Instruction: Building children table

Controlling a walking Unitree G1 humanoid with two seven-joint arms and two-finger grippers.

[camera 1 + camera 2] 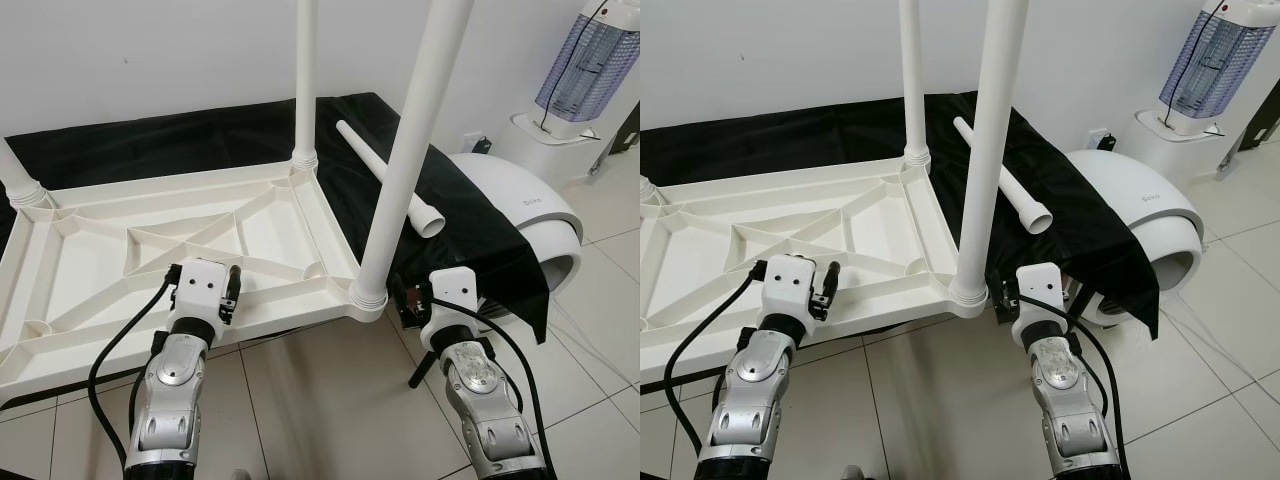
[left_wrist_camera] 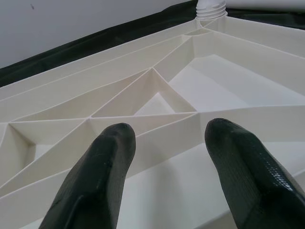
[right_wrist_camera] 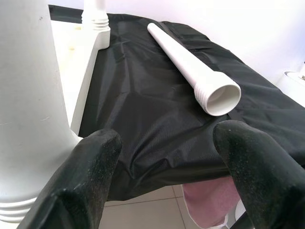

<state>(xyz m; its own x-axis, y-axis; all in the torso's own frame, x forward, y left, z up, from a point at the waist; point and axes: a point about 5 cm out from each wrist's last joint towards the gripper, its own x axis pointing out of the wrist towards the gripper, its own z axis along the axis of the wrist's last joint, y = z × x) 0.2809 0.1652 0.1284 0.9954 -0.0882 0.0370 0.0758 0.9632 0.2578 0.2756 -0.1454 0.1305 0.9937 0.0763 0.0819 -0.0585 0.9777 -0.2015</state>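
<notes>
The white plastic table top (image 1: 270, 215) lies upside down on a black cloth (image 1: 150, 140), ribs facing up. Three white legs stand screwed into its corners: one at the near right (image 1: 410, 150), one at the far right (image 1: 306, 80) and one at the far left (image 1: 15, 180). A loose white leg (image 1: 390, 180) lies on the cloth to the right, threaded end (image 3: 219, 98) towards me. My left gripper (image 2: 167, 138) is open, low over the table top's near edge. Just right of the near-right leg, my right gripper (image 3: 164, 143) is open and faces the loose leg.
A white domed appliance (image 1: 530, 215) sits on the tiled floor (image 1: 320, 400) at the right, partly under the cloth. A white tower lamp (image 1: 585, 70) stands behind it by the wall. Something pink (image 3: 209, 200) shows under the cloth's edge.
</notes>
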